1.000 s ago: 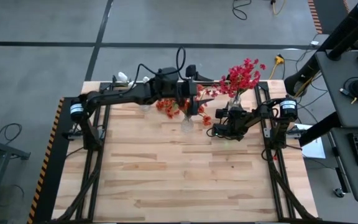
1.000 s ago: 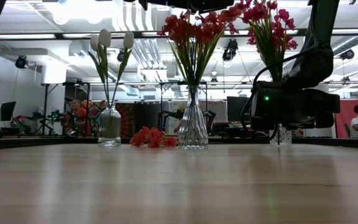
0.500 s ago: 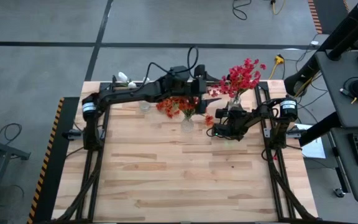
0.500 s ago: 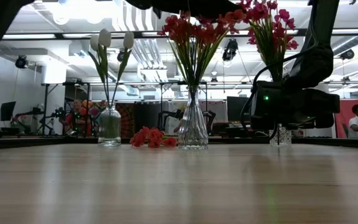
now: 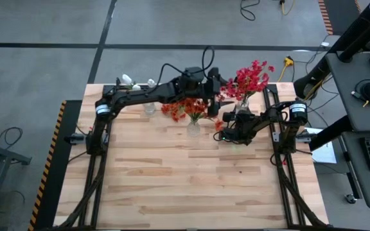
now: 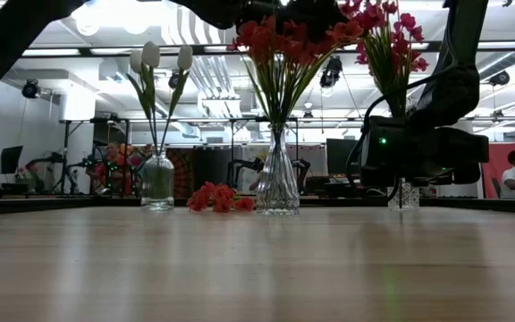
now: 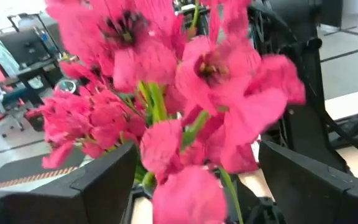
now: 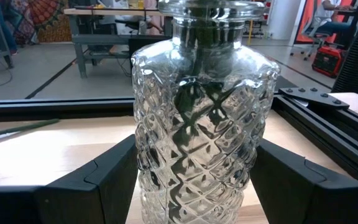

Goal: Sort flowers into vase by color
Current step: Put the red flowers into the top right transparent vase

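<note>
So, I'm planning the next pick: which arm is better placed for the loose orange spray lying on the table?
Left, probably. The left gripper hangs free, jaws open, while the right gripper is closed on the glass vase; the orange spray lies on the left arm's side.

table [image 5: 191, 179]: pale wood, smooth | vase [image 8: 197, 118]: clear faceted glass

Wooden table [image 5: 191, 179], office chair [image 8: 328, 59]
</note>
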Motion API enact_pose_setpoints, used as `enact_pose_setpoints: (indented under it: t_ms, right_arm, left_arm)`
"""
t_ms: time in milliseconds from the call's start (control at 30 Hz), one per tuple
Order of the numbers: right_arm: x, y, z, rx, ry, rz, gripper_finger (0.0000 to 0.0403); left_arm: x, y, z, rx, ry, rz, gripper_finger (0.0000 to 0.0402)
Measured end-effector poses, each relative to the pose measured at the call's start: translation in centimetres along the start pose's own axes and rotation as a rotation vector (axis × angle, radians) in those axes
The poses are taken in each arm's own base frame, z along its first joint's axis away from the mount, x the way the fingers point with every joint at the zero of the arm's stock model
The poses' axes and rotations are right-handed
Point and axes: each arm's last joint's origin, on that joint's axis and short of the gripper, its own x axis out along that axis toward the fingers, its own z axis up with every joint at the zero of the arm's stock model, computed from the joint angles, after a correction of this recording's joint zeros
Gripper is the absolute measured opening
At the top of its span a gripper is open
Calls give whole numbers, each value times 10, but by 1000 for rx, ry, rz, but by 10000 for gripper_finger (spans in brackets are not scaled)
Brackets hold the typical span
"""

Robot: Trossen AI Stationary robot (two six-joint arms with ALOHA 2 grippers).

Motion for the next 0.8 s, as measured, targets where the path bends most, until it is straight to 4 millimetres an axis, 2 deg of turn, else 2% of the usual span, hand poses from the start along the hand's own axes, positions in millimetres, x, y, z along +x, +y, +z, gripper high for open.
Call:
enact_pose_setpoints:
  t_ms: [400,800]
  right_arm:
    - [0,0,0,0,0,0,263]
    - [0,0,0,1,-1,0,263]
  left_arm:
    - [4,4,9,40,-38,13,303]
    - [6,4,9,31,-15,2,235]
